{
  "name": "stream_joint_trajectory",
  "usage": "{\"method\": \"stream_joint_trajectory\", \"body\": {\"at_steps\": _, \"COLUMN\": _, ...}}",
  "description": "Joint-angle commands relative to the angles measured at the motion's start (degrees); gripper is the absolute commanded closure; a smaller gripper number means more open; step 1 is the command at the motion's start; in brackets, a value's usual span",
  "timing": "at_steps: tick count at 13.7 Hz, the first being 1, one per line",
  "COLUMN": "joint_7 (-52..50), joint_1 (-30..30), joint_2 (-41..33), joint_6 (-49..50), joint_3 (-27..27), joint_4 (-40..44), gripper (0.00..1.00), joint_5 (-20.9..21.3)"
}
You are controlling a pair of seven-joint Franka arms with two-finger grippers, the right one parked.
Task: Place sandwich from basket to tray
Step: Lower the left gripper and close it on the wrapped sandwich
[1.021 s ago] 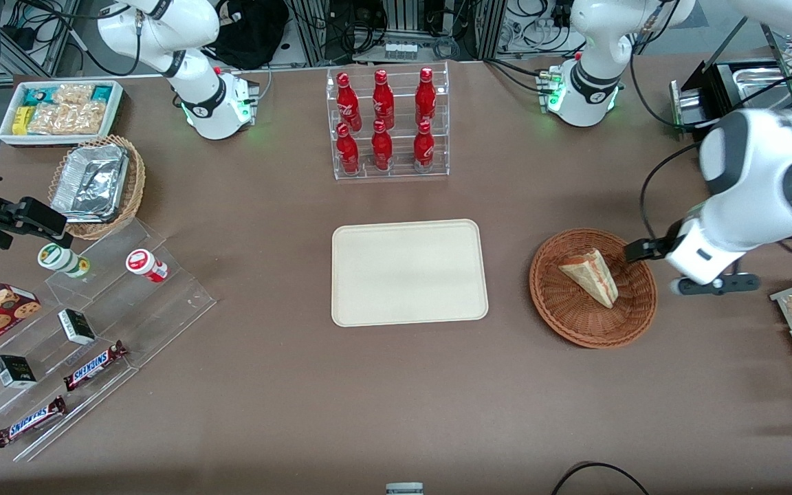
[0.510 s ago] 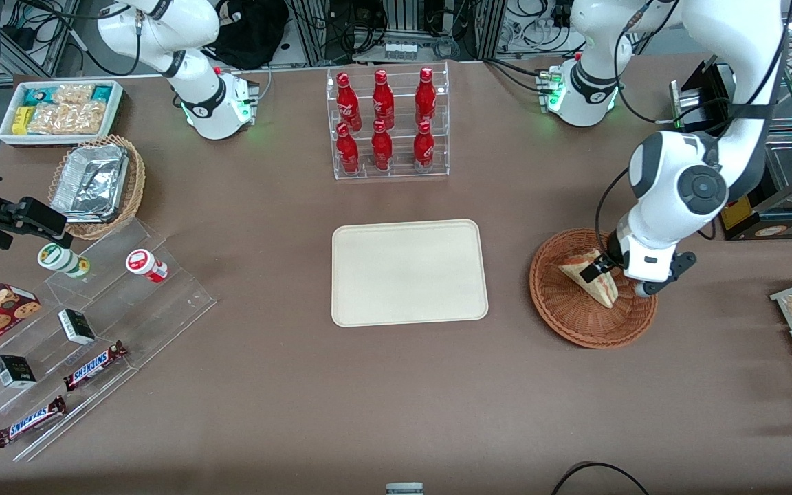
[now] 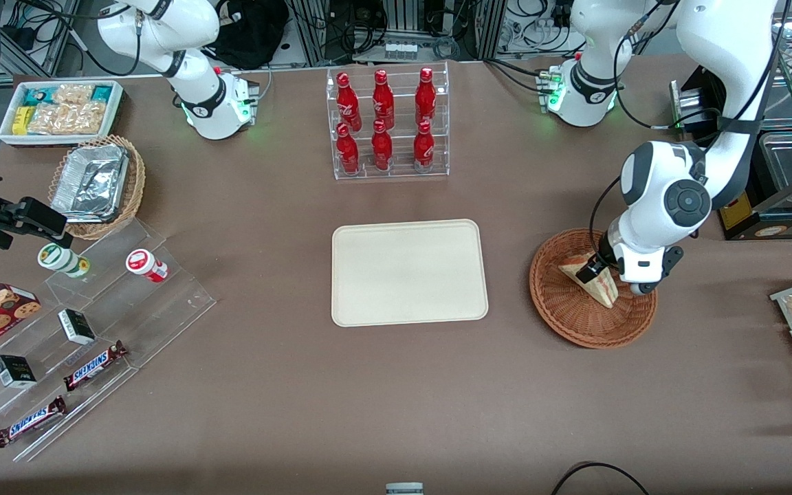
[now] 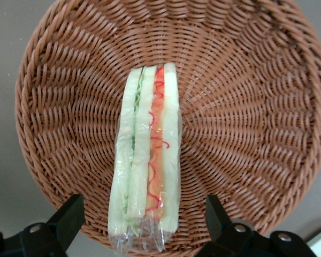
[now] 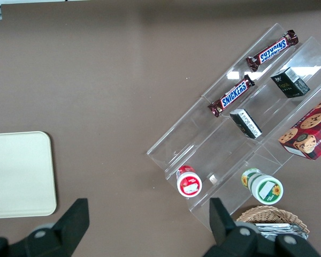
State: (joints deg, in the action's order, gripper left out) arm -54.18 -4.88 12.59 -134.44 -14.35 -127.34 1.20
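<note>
Sandwich (image 4: pixel 147 155) on edge in basket (image 4: pixel 257 107), long axis between spread pincer (image 4: pixel 144 227) fingers.

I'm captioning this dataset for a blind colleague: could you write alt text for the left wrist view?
A wrapped triangular sandwich with red, white and green filling layers stands on edge in a round reddish-brown woven wicker basket, seen from directly above. The left arm's gripper hovers over it, open, its black jaws on either side of the sandwich's end and apart from it.
</note>
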Motion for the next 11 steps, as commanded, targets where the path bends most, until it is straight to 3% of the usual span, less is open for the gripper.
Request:
{"method": "stream_joint_trajectory", "body": {"at_steps": 1, "joint_7": -2.0, "joint_1": -0.5, "joint_2": 0.9, "joint_6": -2.5, "joint_3": -0.3, "joint_4": -0.9, "gripper": 0.00, "joint_5": 0.7}}
{"method": "stream_joint_trajectory", "body": {"at_steps": 2, "joint_7": -2.2, "joint_1": -0.5, "joint_2": 1.6, "joint_6": -2.6, "joint_3": -0.3, "joint_4": -0.8, "gripper": 0.00, "joint_5": 0.7}}
{"method": "stream_joint_trajectory", "body": {"at_steps": 3, "joint_7": -2.2, "joint_1": -0.5, "joint_2": 2.1, "joint_6": -3.0, "joint_3": -0.3, "joint_4": -0.8, "gripper": 0.12, "joint_5": 0.7}}
{"method": "stream_joint_trajectory", "body": {"at_steps": 5, "joint_7": -2.8, "joint_1": -0.6, "joint_2": 2.3, "joint_6": -2.9, "joint_3": -0.3, "joint_4": -0.5, "gripper": 0.74, "joint_5": 0.6}}
{"method": "stream_joint_trajectory", "body": {"at_steps": 6, "joint_7": -2.7, "joint_1": -0.6, "joint_2": 2.2, "joint_6": -2.8, "joint_3": -0.3, "joint_4": -0.5, "gripper": 0.87, "joint_5": 0.7}}
{"method": "stream_joint_trajectory", "body": {"at_steps": 9, "joint_7": -2.2, "joint_1": -0.4, "joint_2": 0.9, "joint_6": -0.2, "joint_3": -0.2, "joint_4": 1.6, "gripper": 0.90, "joint_5": 0.8}}
{"method": "stream_joint_trajectory", "body": {"at_steps": 11, "joint_7": -2.1, "joint_1": 0.2, "joint_2": 0.7, "joint_6": 9.3, "joint_3": -0.3, "joint_4": 9.0, "gripper": 0.90, "joint_5": 0.9}}
